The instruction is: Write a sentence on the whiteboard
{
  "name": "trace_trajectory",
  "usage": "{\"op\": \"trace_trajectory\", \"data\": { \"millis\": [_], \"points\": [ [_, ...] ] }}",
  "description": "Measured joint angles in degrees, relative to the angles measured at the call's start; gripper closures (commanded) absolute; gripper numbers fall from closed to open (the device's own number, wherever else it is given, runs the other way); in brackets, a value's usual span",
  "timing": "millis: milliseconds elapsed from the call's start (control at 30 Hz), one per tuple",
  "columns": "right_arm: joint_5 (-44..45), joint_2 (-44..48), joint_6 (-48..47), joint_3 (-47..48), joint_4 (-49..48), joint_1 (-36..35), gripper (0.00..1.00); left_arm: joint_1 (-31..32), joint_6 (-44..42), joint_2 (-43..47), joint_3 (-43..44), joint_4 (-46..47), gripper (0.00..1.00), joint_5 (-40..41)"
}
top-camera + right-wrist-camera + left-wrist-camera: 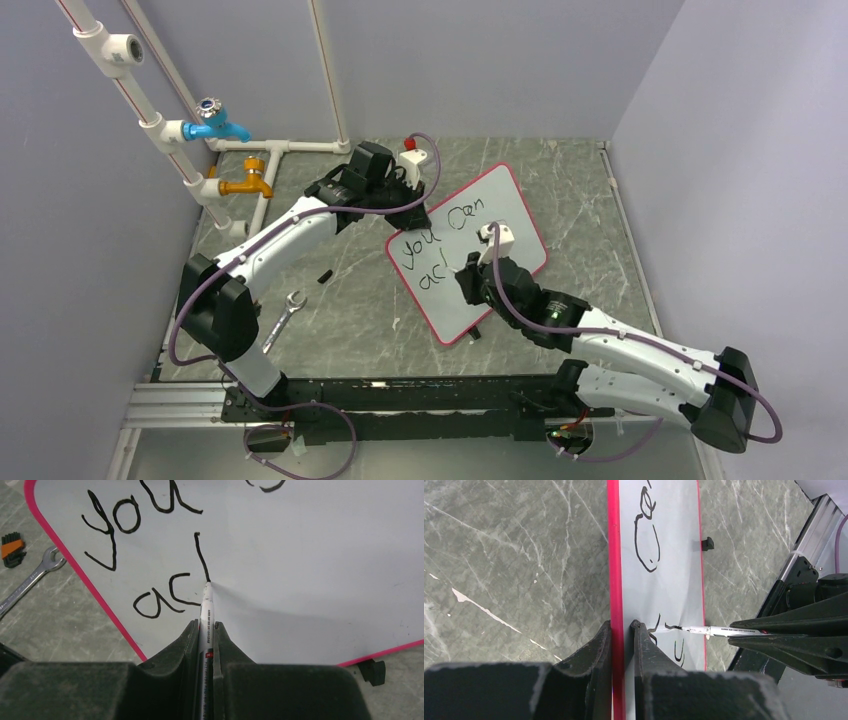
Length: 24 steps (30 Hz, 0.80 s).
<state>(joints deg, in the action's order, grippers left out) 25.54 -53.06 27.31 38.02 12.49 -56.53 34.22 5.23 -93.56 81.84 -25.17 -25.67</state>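
Pink-rimmed whiteboard (310, 555), writing (172, 505) cut off, marker (206, 610) half-hidden

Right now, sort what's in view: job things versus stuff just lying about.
Job: whiteboard, marker, left gripper clamping the board's rim, right gripper holding the marker.
Lying about: wrench, blue tap, yellow tap.

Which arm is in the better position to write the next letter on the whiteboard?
The right. The right gripper holds the marker, its tip on the whiteboard beside "ac". The left gripper is clamped on the pink rim, steadying the board.
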Motion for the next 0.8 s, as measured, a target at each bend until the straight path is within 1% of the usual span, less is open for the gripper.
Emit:
{"op": "trace_trajectory", "data": {
  "millis": [300,533,800],
  "points": [
    [-1.6,2.5,2.5,-2.0,2.0,0.0,1.00,0.0,0.0,0.0,0.0,0.0,1.00,0.0],
    [-1.8,2.4,2.5,-1.9,2.4,0.0,1.00,0.0,0.0,0.0,0.0,0.0,1.00,0.0],
    [-1.3,0.3,2.0,0.6,4.0,0.0,1.00,0.0,0.0,0.0,0.0,0.0,1.00,0.0]
  ]
}}
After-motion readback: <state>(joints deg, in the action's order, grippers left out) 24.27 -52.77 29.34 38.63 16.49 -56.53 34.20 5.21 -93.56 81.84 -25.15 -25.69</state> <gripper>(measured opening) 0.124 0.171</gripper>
